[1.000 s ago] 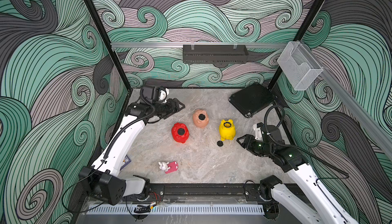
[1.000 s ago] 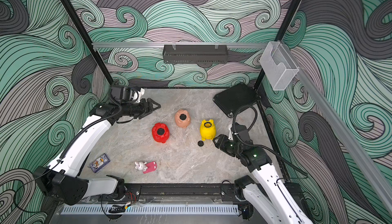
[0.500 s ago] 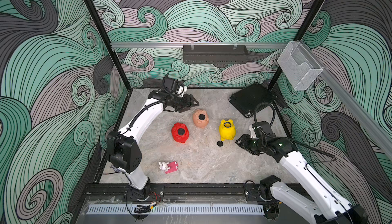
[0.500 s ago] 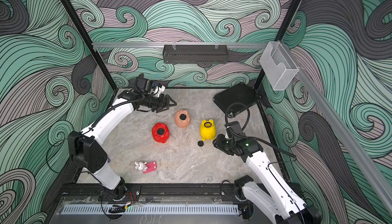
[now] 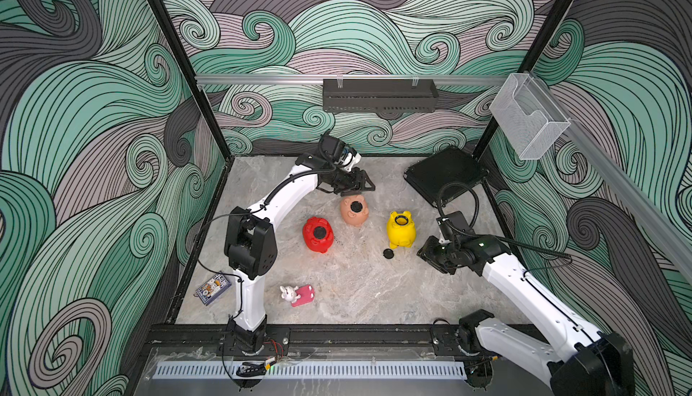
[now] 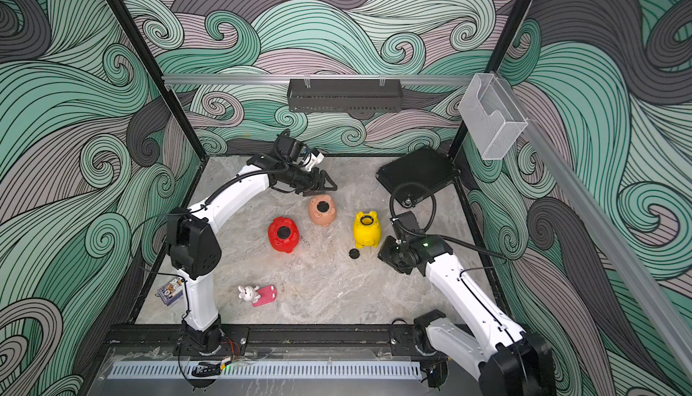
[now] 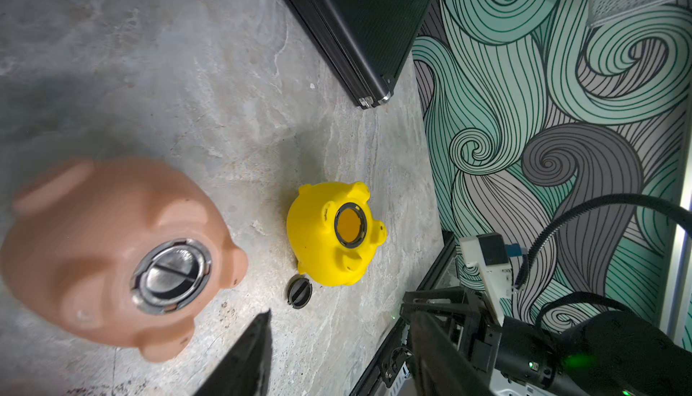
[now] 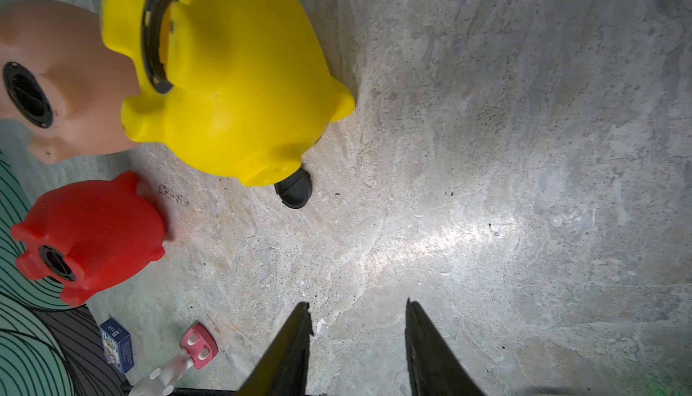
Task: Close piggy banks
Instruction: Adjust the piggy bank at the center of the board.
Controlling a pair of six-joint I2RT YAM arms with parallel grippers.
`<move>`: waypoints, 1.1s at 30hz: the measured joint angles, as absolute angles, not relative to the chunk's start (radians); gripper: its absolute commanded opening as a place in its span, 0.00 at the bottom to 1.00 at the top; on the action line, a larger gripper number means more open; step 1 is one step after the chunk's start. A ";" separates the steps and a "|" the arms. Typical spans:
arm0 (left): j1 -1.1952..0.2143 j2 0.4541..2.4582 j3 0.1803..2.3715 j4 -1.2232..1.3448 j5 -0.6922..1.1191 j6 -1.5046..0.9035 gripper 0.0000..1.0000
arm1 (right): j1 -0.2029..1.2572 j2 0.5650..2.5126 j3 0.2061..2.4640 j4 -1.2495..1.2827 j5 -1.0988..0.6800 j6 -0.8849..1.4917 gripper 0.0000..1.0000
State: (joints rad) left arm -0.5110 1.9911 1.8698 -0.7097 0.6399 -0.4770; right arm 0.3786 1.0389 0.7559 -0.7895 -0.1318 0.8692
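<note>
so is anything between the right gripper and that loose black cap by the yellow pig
Nothing visible. Only bare table lies between the open right gripper and the black cap; the yellow pig sits close beside the cap, off the path.

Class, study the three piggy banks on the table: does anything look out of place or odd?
Yes. The yellow pig has its belly hole gaping open, and a loose black plug lies on the table beside it. The red pig and peach pig both have plugs fitted.

Even brightness, soft shadows, wrist-view blur
</note>
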 measured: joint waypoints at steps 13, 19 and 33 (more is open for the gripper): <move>-0.585 2.268 2.065 -0.696 0.636 -0.488 0.44 | 0.378 1.173 0.774 -0.743 -0.141 0.897 0.39; -0.599 2.342 2.132 -0.713 0.627 -0.489 0.41 | 0.377 1.235 0.780 -0.710 -0.141 0.911 0.37; -0.622 2.418 2.227 -0.714 0.610 -0.501 0.35 | 0.376 1.303 0.794 -0.665 -0.156 0.951 0.35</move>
State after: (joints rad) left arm -0.6220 2.4184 2.2272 -0.7143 0.6102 -0.5014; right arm 0.3763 1.3025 0.7944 -0.6651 -0.1562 0.9512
